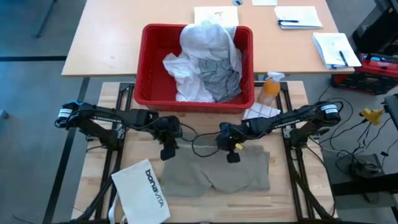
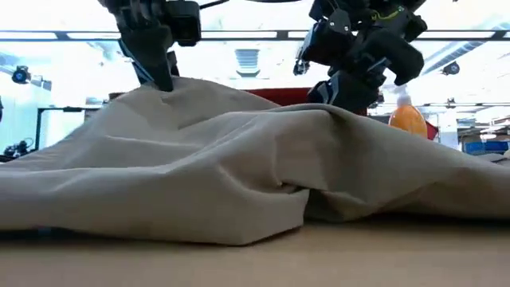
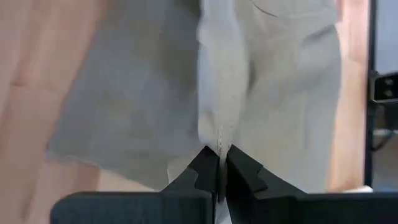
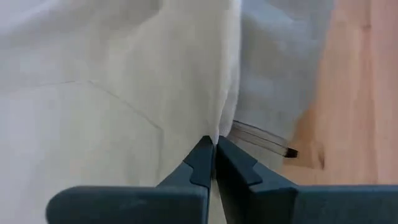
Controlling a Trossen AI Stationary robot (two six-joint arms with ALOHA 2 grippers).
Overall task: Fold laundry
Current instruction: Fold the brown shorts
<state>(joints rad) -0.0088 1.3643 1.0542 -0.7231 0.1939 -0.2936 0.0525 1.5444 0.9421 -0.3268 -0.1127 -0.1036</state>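
A khaki-tan piece of laundry (image 1: 214, 174) lies crumpled on the wooden table near its front edge. My left gripper (image 1: 168, 154) is shut on the piece's far edge at its left end. My right gripper (image 1: 233, 157) is shut on the same far edge near the middle. In the low view the cloth (image 2: 239, 159) rises in two peaks, one under each gripper. A grey T-shirt (image 1: 221, 74) and a white shirt (image 1: 208, 40) lie heaped in a red basket (image 1: 146, 62) at the back. My left gripper pinches a raised fold of the khaki cloth (image 3: 219, 134) between its two fingers, coming from above and pointing down. The fold stands up in a peak (image 2: 163, 86), and the rest lies slack on the table. How many layers it holds I cannot tell. My right gripper pinches a gathered fold of the khaki cloth (image 4: 217, 127) between its two fingers, from above. The cloth is drawn up to a peak (image 2: 331, 108) under the fingers and falls away slack onto the table. How many layers it holds does not show.
A stiff white bag printed "bonavita" (image 1: 143, 193) lies at the table's front left, next to the khaki piece. An orange bottle (image 1: 269, 90) and a small checked white cloth (image 1: 260, 112) sit right of the basket. Papers (image 1: 298, 17) lie on the far desk.
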